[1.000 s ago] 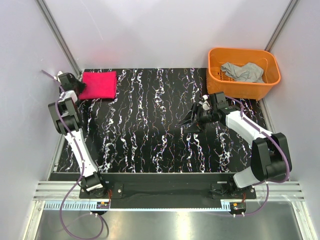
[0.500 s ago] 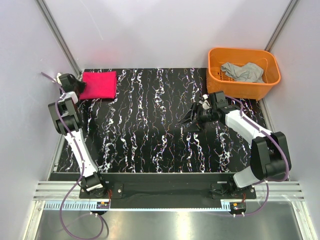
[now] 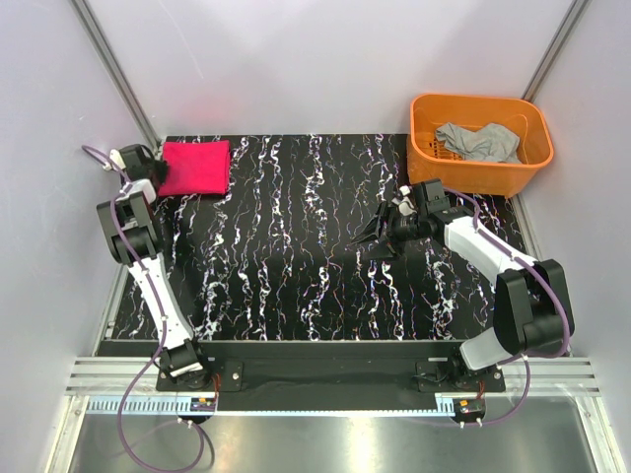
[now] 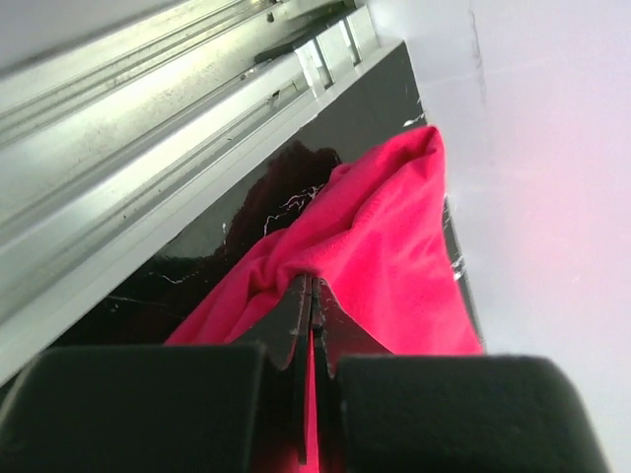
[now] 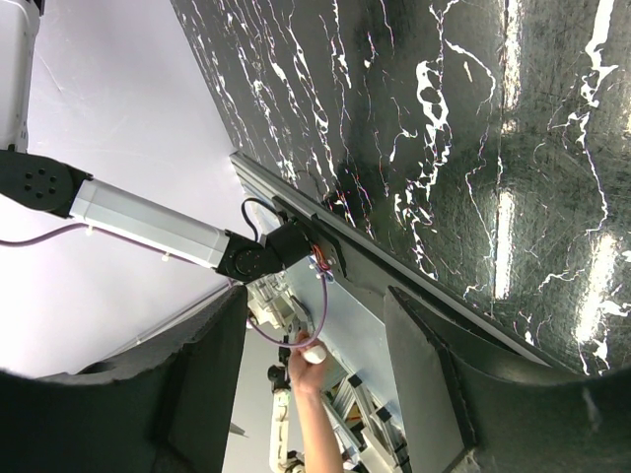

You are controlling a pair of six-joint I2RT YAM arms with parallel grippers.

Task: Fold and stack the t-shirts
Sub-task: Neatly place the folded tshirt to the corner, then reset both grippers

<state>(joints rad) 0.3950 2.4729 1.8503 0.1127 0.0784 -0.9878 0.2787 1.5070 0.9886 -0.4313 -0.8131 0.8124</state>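
Note:
A folded red t-shirt (image 3: 195,166) lies at the far left corner of the black marbled table (image 3: 296,256). My left gripper (image 3: 148,177) is at its left edge, shut on a pinch of the red cloth (image 4: 385,246). A grey t-shirt (image 3: 478,141) lies crumpled in the orange basket (image 3: 480,169) at the far right. My right gripper (image 3: 373,235) hovers over the middle right of the table, open and empty, its fingers (image 5: 197,374) spread wide.
White enclosure walls close in the left, back and right sides. An aluminium rail (image 3: 325,379) runs along the near edge by the arm bases. The basket stands just behind my right arm (image 3: 483,256).
The left wrist has turned slightly at the red shirt's edge. The right gripper has shifted a little; the shirts have not moved.

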